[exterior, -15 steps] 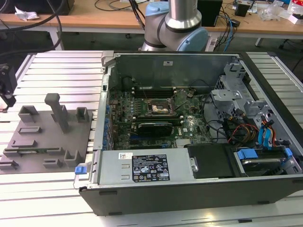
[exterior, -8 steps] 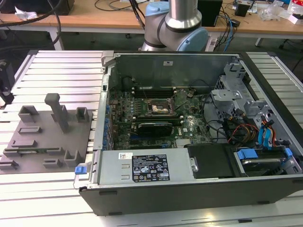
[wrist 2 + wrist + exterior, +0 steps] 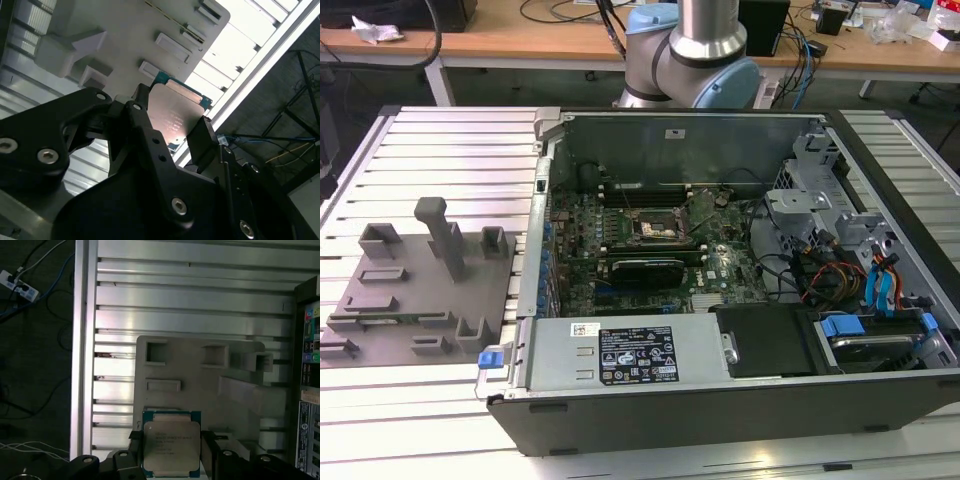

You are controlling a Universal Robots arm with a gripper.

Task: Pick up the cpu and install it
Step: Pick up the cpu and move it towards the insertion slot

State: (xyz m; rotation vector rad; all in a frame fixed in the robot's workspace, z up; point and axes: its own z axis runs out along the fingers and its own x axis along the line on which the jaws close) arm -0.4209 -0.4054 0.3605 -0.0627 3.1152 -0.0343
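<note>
The cpu [image 3: 171, 447], a thin square chip with a pale silver top on a green-blue edge, sits between the black fingers of my gripper [image 3: 171, 439], which is shut on it. In the second wrist view the cpu [image 3: 176, 114] shows its silver face, with a fingertip [image 3: 141, 104] on one side and another on the opposite edge. Chip and gripper [image 3: 172, 121] hang well above the grey plastic tray [image 3: 200, 385] and its upright blocks. The black square socket [image 3: 655, 228] lies open on the motherboard inside the computer case [image 3: 720, 400].
The grey tray [image 3: 420, 300] lies on the slatted aluminium table [image 3: 450, 150] at the exterior view's left, beside the open case. The arm's base [image 3: 695, 55] stands behind the case. Drive cages and cables [image 3: 840, 260] fill its right side. The table's edge [image 3: 82, 340] borders floor cables.
</note>
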